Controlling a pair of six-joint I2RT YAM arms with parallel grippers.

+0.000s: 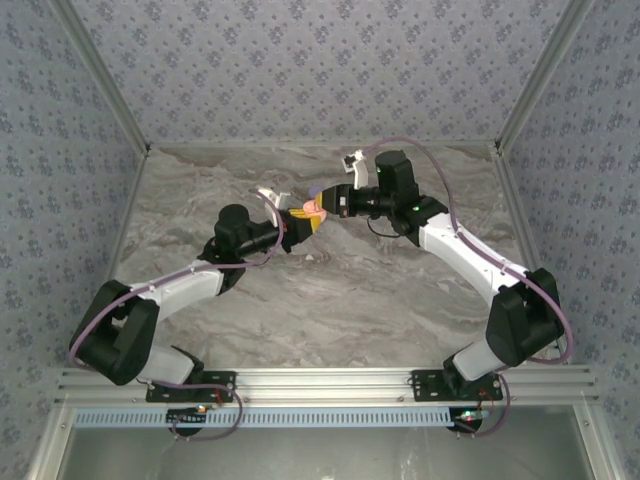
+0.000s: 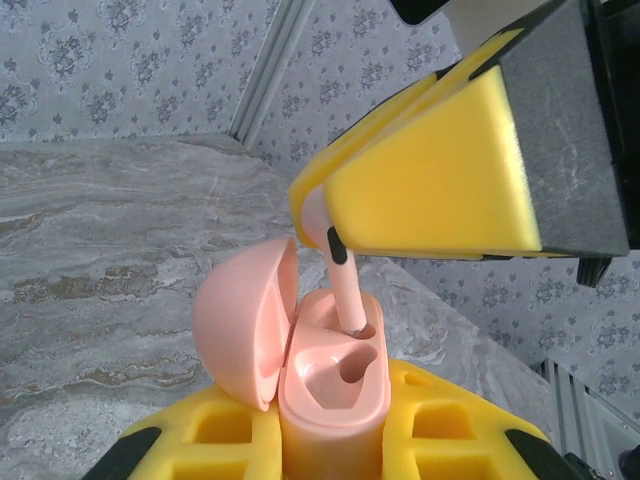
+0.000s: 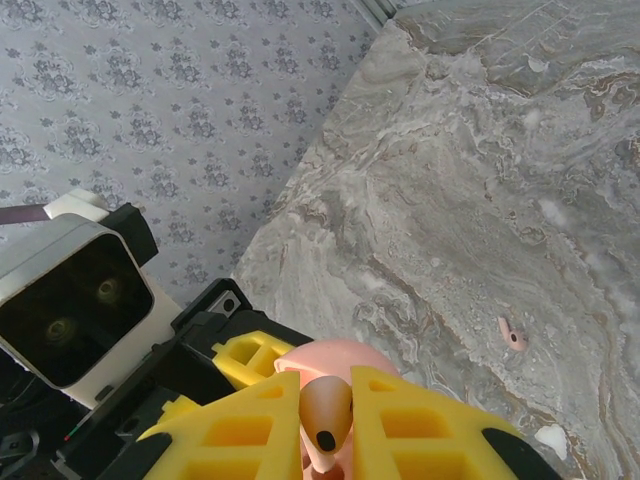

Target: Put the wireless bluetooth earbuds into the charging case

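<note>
Step in hand, as I read it: seating the first bud. Right pincer (image 2: 312, 205) is clamped on a pinkish-white bean-sized plastic earbud (image 2: 345, 290). The head is pinched btwn its yellow foam pads (image 2: 440, 170), and the stem points down w/ the tip just inside the far socket of the pale-pink glossy plastic charging case (image 2: 335, 400). Left pincer (image 2: 330, 445) is closed round the case body, holding it upright, raised off the grey marbled desk (image 2: 110, 230). The hinged lid (image 2: 245, 320) is swung open to one side, clear of the bud.

To do it well:
- Stem looks tilted vs. the socket axis, so straighten it first, then press along the socket, slowly.
- Keep the left grip firm so the case doesn't twist or slide down thru the pads.
- Don't let go until the head sits in its cup; a magnet prob. takes it the last bit.
- Open wide enough on release that the foam doesn't drag the bud back out.
- Risk: a side load levers the case or pops the bud from the pads.

Near socket looks empty. A second small pinkish earbud (image 3: 512, 333) lies flat on the desk, well apart from both pincers, prob. the next pick. In the top view the two pincers meet tip to tip around mid-desk.
</note>
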